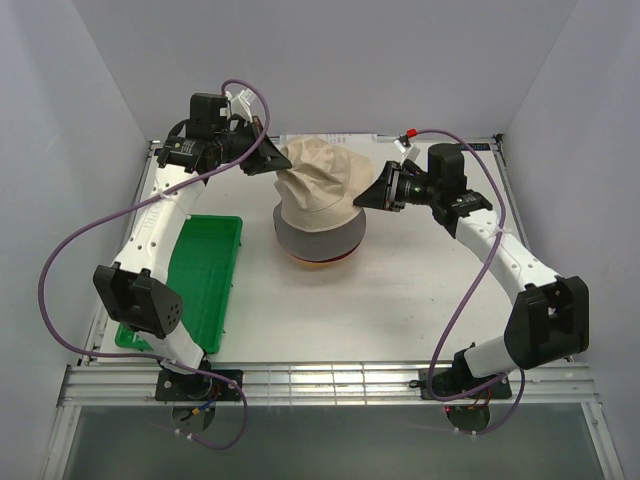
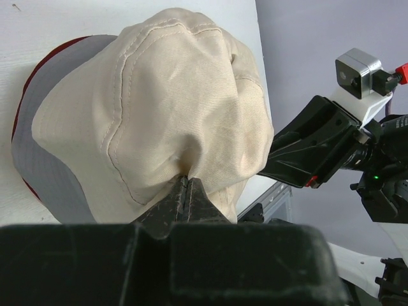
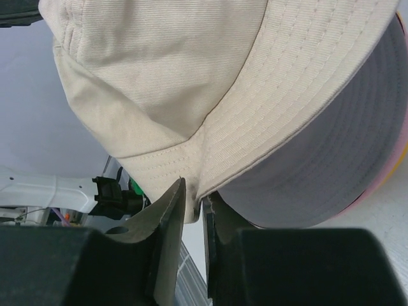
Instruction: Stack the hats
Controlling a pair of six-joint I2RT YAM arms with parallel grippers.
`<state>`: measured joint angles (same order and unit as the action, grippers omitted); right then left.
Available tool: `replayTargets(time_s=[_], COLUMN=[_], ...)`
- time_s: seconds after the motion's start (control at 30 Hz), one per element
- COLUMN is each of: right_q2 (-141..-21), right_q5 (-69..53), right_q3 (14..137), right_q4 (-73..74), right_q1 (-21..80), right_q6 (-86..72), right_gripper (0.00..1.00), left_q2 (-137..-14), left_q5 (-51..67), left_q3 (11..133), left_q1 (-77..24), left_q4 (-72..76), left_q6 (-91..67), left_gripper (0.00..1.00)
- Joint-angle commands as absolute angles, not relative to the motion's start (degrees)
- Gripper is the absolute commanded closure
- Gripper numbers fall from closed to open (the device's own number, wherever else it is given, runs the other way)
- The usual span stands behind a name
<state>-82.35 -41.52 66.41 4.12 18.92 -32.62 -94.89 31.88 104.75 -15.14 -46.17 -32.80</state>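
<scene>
The beige bucket hat (image 1: 318, 180) sits on top of the grey bucket hat (image 1: 320, 238), with a dark red and yellow-orange edge (image 1: 318, 261) showing below the stack. My left gripper (image 1: 277, 160) is shut on a pinch of the beige hat's crown (image 2: 185, 115) at its far-left side. My right gripper (image 1: 368, 197) is opening, slightly apart, at the beige hat's brim (image 3: 268, 121) at the right side, above the grey hat (image 3: 331, 172). A thin pink edge (image 3: 390, 173) shows under the grey hat. The stack stands at the table's middle back.
A green plastic tray (image 1: 200, 275) lies on the left of the white table (image 1: 400, 310), beside the left arm. The table's back rail (image 1: 330, 135) runs just behind the hats. White walls enclose the sides.
</scene>
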Motion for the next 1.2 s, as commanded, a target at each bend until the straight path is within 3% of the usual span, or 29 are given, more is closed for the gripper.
replayTargets(time_s=[0.0, 0.27, 0.67, 1.0, 1.17], right_q2=[-80.1, -79.3, -79.3, -80.7, -82.2], right_q5=[-44.4, -46.4, -46.0, -46.5, -47.2], right_q3=[65.3, 62.4, 59.3, 59.2, 59.0], right_q4=[-1.5, -5.1, -5.1, -6.2, -8.6], right_q1=[18.9, 18.8, 17.6, 15.7, 15.5], right_q6=[-33.9, -36.1, -36.1, -38.7, -40.4], right_gripper=[0.77, 0.76, 0.62, 0.68, 0.63], left_q2=[-92.5, -93.3, -92.5, -92.0, -91.3], left_q5=[31.3, 31.4, 33.5, 36.8, 38.2], left_q3=[106.4, 110.1, 106.4, 104.9, 102.9], left_q1=[-15.5, -15.5, -15.5, -15.5, -15.6], left_q4=[-48.4, -51.5, -50.9, -47.2, -45.2], left_q6=[-30.2, -27.9, -26.5, -27.2, -27.9], left_gripper=[1.00, 1.00, 1.00, 1.00, 1.00])
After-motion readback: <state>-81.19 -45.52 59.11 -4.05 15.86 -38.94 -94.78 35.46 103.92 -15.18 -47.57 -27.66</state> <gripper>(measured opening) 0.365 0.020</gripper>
